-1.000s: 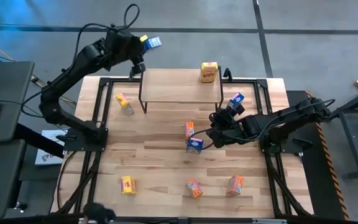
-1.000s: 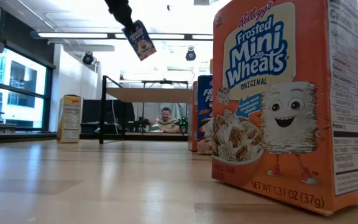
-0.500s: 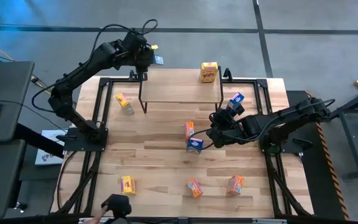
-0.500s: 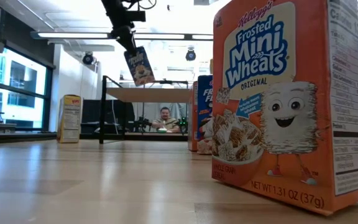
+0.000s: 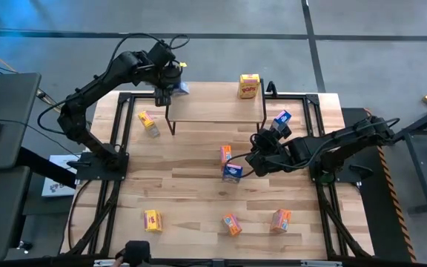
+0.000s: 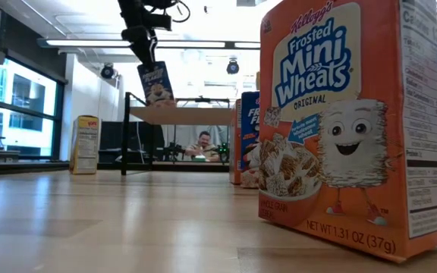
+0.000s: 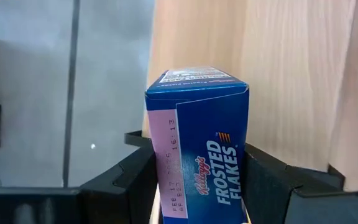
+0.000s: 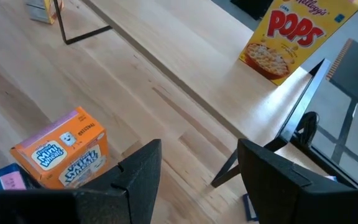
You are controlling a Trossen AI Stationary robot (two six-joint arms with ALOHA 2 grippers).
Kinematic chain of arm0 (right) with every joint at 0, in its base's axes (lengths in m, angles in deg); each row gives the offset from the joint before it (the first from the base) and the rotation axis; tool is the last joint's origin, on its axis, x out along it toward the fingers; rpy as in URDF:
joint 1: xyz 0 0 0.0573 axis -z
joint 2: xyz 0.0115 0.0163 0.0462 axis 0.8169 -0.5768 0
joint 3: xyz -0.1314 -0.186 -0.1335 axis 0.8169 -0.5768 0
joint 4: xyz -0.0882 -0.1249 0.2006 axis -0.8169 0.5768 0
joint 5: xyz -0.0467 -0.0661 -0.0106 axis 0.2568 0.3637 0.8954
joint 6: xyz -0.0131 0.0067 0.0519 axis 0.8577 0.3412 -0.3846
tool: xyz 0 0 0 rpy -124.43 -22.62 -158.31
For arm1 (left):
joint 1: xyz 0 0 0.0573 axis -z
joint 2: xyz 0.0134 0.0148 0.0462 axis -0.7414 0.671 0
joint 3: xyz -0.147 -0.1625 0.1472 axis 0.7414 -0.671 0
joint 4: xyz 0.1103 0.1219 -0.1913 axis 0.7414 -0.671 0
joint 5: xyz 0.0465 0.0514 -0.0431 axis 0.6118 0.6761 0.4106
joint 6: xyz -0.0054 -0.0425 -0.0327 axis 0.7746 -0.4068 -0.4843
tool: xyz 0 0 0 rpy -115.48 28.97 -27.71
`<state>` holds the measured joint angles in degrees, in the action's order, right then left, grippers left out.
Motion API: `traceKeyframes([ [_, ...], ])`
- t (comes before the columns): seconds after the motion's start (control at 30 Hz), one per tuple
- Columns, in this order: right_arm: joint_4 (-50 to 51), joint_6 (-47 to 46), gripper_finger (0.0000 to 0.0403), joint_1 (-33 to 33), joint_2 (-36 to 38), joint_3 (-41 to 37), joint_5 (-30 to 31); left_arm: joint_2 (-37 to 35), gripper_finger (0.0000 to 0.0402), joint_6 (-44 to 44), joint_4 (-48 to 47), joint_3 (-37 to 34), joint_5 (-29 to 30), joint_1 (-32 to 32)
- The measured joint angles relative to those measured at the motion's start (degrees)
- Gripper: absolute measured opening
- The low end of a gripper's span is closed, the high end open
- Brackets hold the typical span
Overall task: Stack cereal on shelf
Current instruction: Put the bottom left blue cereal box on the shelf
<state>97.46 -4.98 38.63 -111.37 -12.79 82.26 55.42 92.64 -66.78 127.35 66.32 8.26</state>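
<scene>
The left gripper [image 5: 170, 83] grasps one blue cereal box [image 7: 199, 149] over the left end of the shelf [image 5: 217, 109], where one yellow box [image 5: 249, 86] stands at the far right corner. The right gripper [image 5: 256, 159] hangs mid-table with its fingers apart, holding nothing, near an orange box [image 5: 225, 154] and a blue box [image 5: 232, 173]. Elsewhere on the table [image 5: 199, 200] I count another blue box [image 5: 281, 119], two yellow boxes [image 5: 148, 122] and two orange boxes [image 5: 280, 219].
</scene>
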Motion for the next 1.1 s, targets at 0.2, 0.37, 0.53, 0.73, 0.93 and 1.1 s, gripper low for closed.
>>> traceKeyframes([
  [0.2, -1.0, 0.0, 0.0204, 0.0, 0.0, 0.0, -0.3, 0.0, 0.0185, 0.0, 3.6, 0.0, -0.5, -0.2],
  [0.37, -1.7, 0.0, 0.0204, 0.0, 0.0, 0.0, -0.4, 0.0, 0.0185, 0.0, 3.9, 0.0, -3.1, -0.2],
  [0.53, -1.7, 0.0, 0.0204, 0.0, 0.0, 0.0, -0.4, 0.0, 0.0185, 0.0, 3.9, 0.0, -3.8, -0.1],
  [0.73, -1.7, 0.0, 0.0204, 0.0, -0.1, 0.0, -0.4, 0.0, 0.0185, 2.8, 3.7, 0.0, -2.7, -0.1],
  [0.93, -1.7, 0.0, 0.0204, 0.0, -0.1, 0.0, -0.4, 0.3, 0.0185, 6.1, 3.7, 0.0, -3.2, -0.1],
  [1.1, -1.7, 0.0, 0.0204, 0.0, -0.1, 0.0, -0.4, 2.3, 0.0185, 6.4, 3.6, 0.0, -2.2, -0.1],
])
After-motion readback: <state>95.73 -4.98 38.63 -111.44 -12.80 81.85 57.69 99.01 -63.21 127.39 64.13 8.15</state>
